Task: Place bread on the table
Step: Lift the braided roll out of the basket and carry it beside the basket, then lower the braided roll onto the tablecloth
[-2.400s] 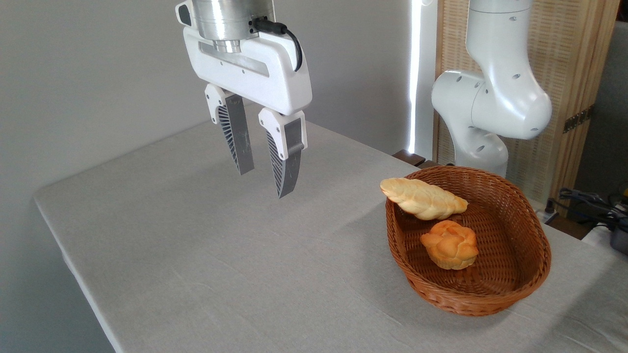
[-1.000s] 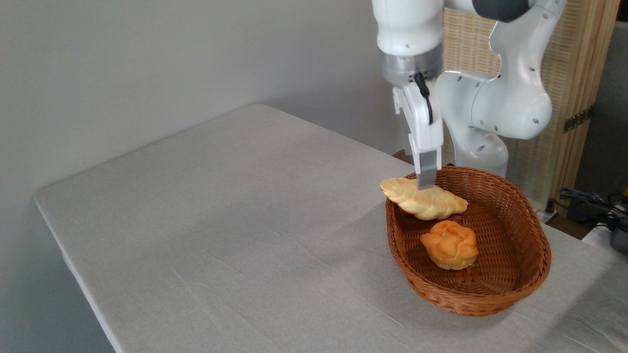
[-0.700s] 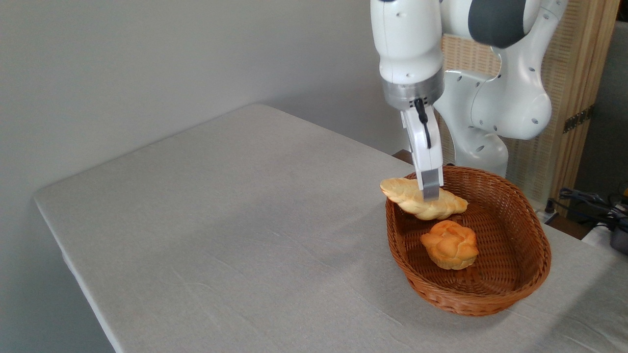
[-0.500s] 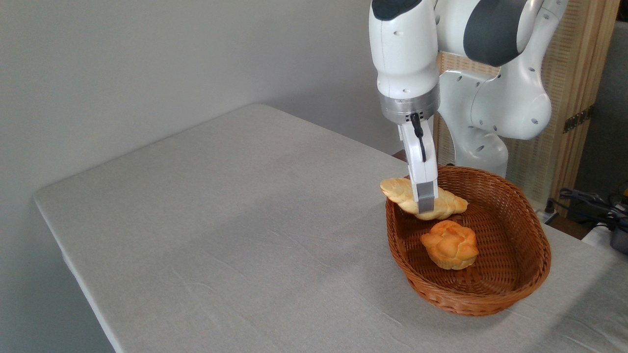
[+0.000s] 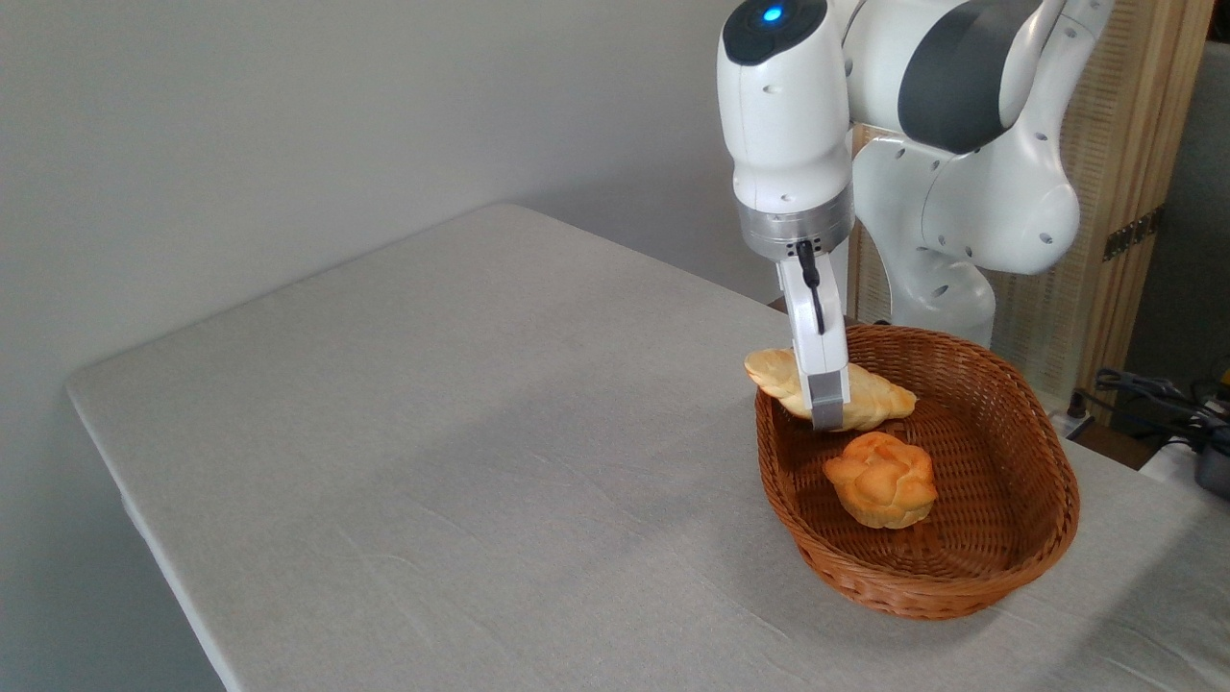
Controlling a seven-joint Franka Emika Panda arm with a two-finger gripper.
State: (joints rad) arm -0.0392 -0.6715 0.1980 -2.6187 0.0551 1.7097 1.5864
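The bread (image 5: 879, 399), a pale braided loaf, lies across the far left rim of the brown wicker basket (image 5: 1059, 500), one end poking out over the table (image 5: 461, 432). My gripper (image 5: 828, 415) points straight down and is seen edge-on, lowered over the loaf's middle. The near finger (image 5: 826, 404) crosses in front of the loaf down to its lower edge. The far finger is hidden behind it, so the loaf sits between the jaws. The loaf looks undisturbed.
A rounder, darker orange knotted bun (image 5: 881, 479) sits on the basket floor just in front of the loaf. The arm's white base (image 5: 961, 211) stands behind the basket. Grey cloth stretches out to the left of the basket.
My gripper swung from high over the table's left to above the loaf, turned edge-on, then came down until the near finger covers the loaf's middle. The bread and bun have not moved.
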